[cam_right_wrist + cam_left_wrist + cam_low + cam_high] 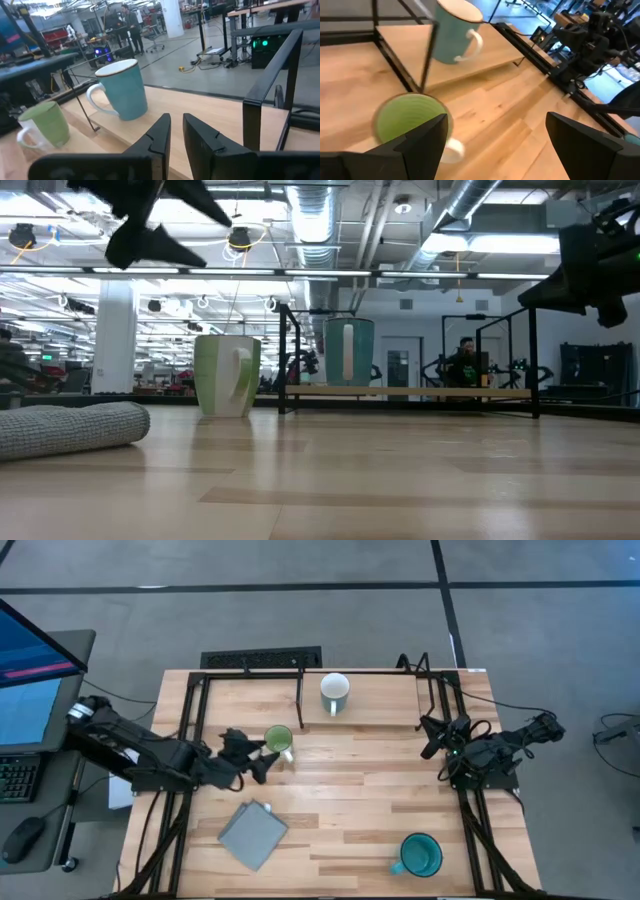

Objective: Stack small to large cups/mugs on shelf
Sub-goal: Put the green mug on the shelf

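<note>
Unlabelled green mug (279, 739) beside open left end effector (262, 757); right end effector (432, 737) nearly closed.

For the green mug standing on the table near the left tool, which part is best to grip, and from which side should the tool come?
Probably the rim wall, from above. The green mug stands upright with its mouth open upward, and the left tool, open, hangs just beside it. One finger could go inside and one outside, on the side away from the white handle, which would otherwise block the fingers.
</note>
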You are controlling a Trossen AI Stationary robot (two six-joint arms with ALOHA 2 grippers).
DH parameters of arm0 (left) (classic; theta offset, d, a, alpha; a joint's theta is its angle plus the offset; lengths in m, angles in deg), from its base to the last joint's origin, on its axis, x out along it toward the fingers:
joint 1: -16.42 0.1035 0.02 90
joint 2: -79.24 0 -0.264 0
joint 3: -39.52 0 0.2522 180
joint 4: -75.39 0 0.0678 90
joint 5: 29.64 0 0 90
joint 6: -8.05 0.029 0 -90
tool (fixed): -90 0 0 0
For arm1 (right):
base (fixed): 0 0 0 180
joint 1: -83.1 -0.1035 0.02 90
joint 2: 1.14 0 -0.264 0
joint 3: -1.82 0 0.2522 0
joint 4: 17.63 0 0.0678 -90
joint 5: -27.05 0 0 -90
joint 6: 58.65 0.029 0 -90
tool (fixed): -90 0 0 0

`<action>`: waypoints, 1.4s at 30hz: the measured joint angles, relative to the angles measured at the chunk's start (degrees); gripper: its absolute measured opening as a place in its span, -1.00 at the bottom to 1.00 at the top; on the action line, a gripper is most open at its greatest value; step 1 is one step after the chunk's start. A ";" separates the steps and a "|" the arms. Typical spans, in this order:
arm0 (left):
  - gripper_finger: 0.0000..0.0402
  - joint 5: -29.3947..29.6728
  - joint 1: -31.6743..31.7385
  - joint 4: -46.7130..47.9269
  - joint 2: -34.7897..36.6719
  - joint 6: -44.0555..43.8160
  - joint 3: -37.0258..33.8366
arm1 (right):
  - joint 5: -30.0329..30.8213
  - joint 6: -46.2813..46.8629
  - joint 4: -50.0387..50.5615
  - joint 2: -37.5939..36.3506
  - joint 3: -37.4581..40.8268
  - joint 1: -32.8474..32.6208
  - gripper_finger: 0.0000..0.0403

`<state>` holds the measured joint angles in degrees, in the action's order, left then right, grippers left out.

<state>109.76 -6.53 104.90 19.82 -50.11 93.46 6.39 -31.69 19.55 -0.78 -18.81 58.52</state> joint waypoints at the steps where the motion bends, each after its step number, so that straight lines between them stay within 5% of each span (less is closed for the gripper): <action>1: 0.63 0.47 -0.56 1.13 -2.32 -1.18 2.09 | 0.00 -0.85 0.00 0.00 0.00 0.00 -0.63; 7: 0.63 -1.43 -2.08 15.21 -13.93 -14.04 15.26 | 0.04 -4.80 0.04 -0.01 0.00 0.00 -0.63; 13: 0.63 -14.03 -2.17 24.59 -23.91 -26.94 23.61 | -0.03 -5.02 0.07 -0.01 0.00 0.00 -0.63; 30: 0.63 -34.12 1.62 23.35 -34.39 -20.97 28.36 | -0.28 -5.08 0.09 0.00 0.00 0.00 -0.63; 42: 0.63 -33.75 5.19 23.35 -34.39 -21.18 28.36 | -0.32 -5.09 0.09 -0.01 0.00 0.00 -0.63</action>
<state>76.01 -1.33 128.24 -14.58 -71.29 121.82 6.07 -36.78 19.64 -0.79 -18.81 58.52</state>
